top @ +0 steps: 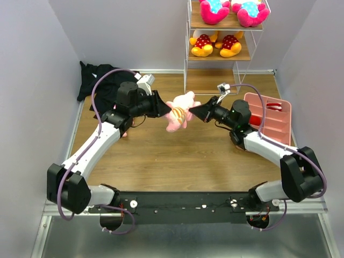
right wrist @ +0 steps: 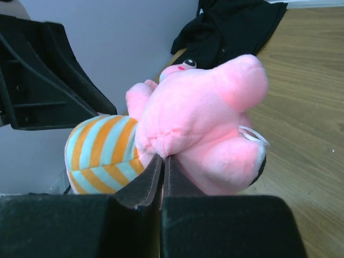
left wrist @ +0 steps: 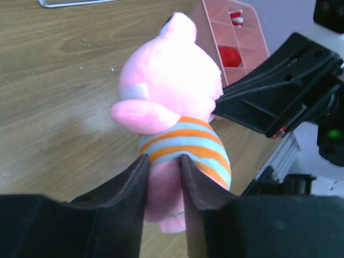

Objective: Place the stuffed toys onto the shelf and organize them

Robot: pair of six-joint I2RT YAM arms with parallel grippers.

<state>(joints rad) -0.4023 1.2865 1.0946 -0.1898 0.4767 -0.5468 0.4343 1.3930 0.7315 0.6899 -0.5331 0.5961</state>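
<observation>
A pale pink stuffed toy [top: 180, 110] in an orange-and-blue striped shirt hangs above the table, held from both sides. My left gripper [top: 164, 107] is closing on its lower body [left wrist: 164, 161]. My right gripper [top: 194, 112] is pinched shut on a fold of plush under its head [right wrist: 162, 158]. The toy fills both wrist views [left wrist: 172, 91] [right wrist: 204, 113]. The white wire shelf [top: 186, 59] stands at the back right. Two yellow toys [top: 203, 44] sit on one board, two white-and-magenta toys [top: 214, 11] on the board above. The second pale pink toy is not clearly in view.
A pink compartment tray [top: 271, 121] lies right of the right arm and also shows in the left wrist view [left wrist: 236, 37]. A black cloth [top: 99, 80] is heaped in the back left corner. Grey walls close in both sides.
</observation>
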